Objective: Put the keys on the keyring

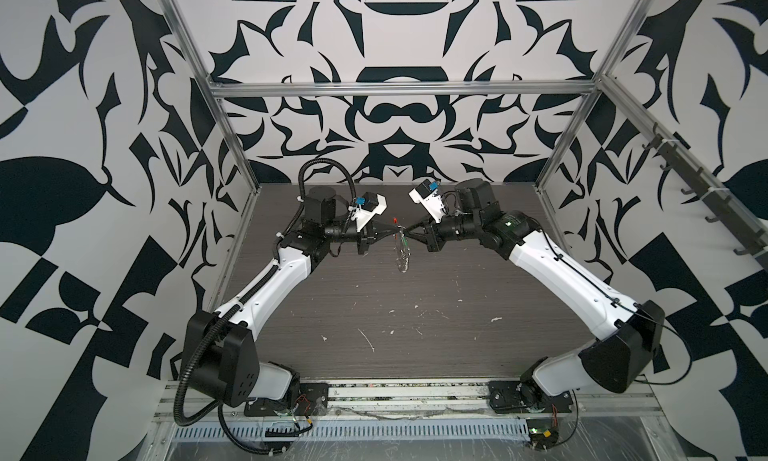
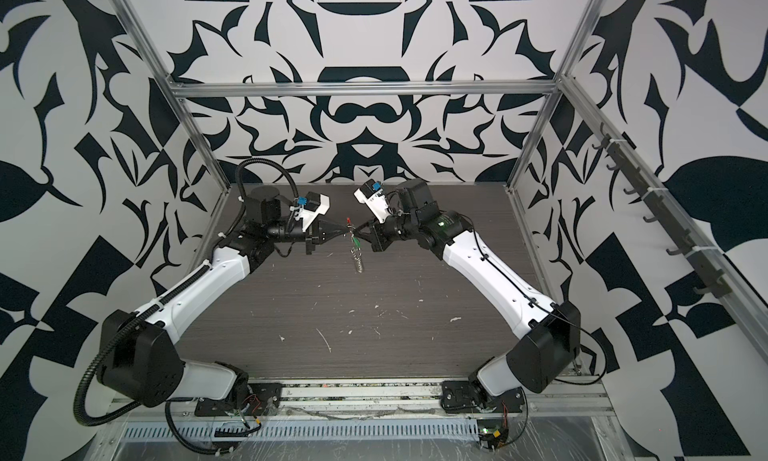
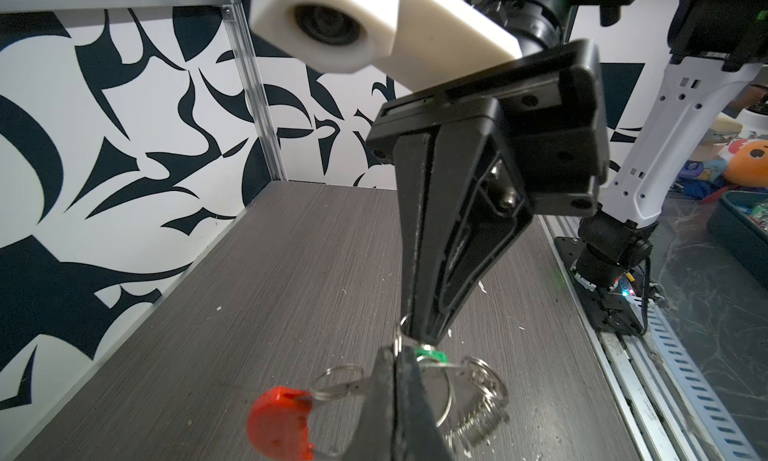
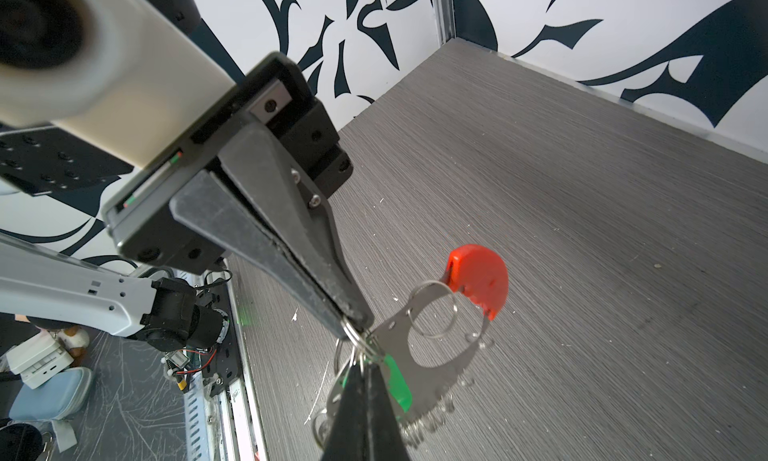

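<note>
Counter (image 1: 374, 313): no task item rests on it.
Both arms meet mid-air over far centre, tips almost touching.
Keyring (image 4: 436, 382): flat metal plate with red piece (image 4: 478, 278) at one end, hangs below tips, long axis toward counter.
Left gripper (image 4: 353, 319): fingers closed on ring cluster at plate's upper end.
Right gripper (image 3: 419, 334): fingers closed, apparently on ring end of green key tag (image 4: 397, 382).
Tag lies at right fingertips, just beside left's, long axis along plate.
Tag ring threaded or only touching: cannot tell.
Judgement: right arm feeds, left steadies.
</note>
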